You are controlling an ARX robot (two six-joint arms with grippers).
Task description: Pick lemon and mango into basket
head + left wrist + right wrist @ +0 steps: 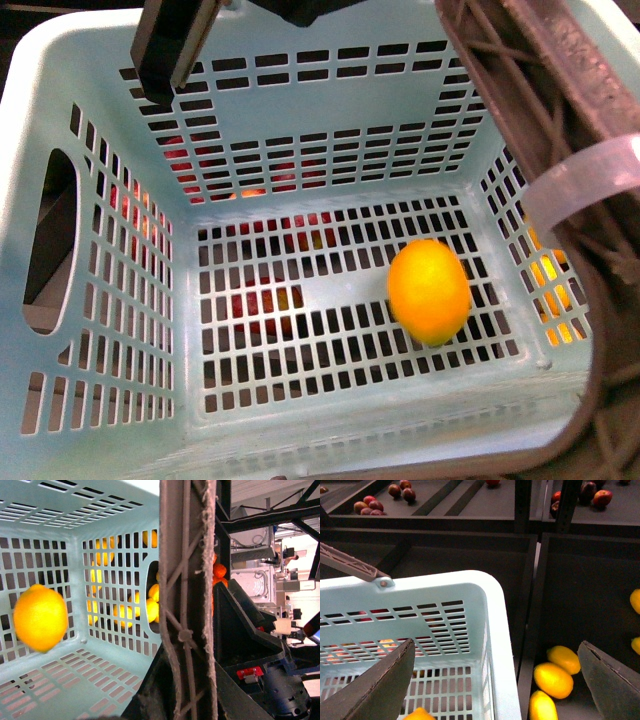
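One lemon (429,291) inside one basket (90,60).
The lemon sits low over the slotted floor, right of centre. The right jaws stand spread wide above the rim. The left jaws are masked by the brown handle (187,580), so I cannot tell their state. The right wrist view shows five yellow fruits (553,680) in the bin just beside the basket; other views catch yellow outside the basket only through its openings. Red fruit (270,310) shows beneath the floor.
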